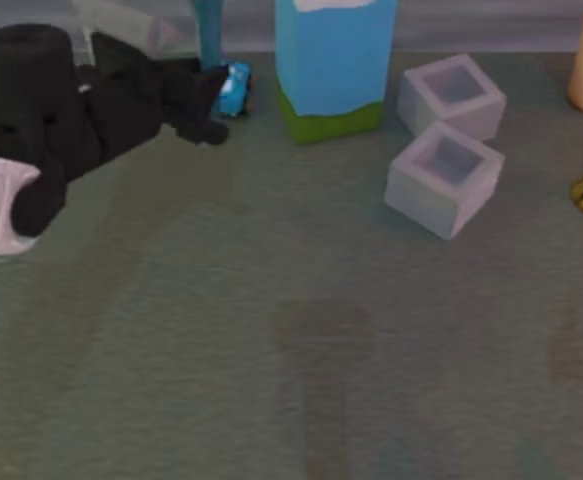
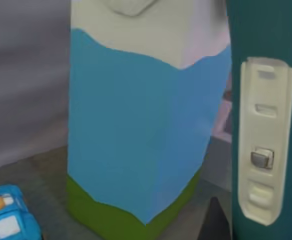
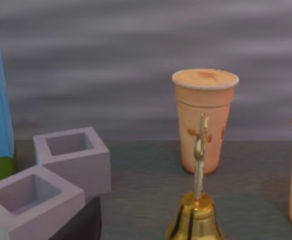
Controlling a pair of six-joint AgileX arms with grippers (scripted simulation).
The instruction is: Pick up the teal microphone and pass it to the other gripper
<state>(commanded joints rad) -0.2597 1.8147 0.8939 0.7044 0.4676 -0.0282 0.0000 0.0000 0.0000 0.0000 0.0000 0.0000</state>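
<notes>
Filling the right edge of the left wrist view, the teal microphone point(image 2: 266, 125) stands upright just in front of the camera, its white switch patch point(image 2: 263, 145) facing the lens and its long axis running vertically. From above, only the slim teal handle point(image 1: 209, 35) shows, rising at the far edge of the table near the upper left, between the left gripper point(image 1: 206, 105) and the blue-and-green carton point(image 1: 333, 65); the mesh head is out of view. The left gripper reaches in low from the table's left side, its black fingers point(image 1: 211, 132) pointing toward the handle and just beside the blue toy car point(image 1: 234, 88), which sits at the microphone's foot. Whether those fingers have closed on the handle cannot be told: neither view shows them against it. The left arm is plainly the nearer one, so the pick looks to be its job, a sideways pinch across the upright handle. The right arm does not appear in the top view; its wrist camera looks over a gold bell point(image 3: 196, 215), two grey open cubes point(image 3: 73, 152) and an orange cup point(image 3: 205, 120) on the table's right side, well apart from the microphone.
</notes>
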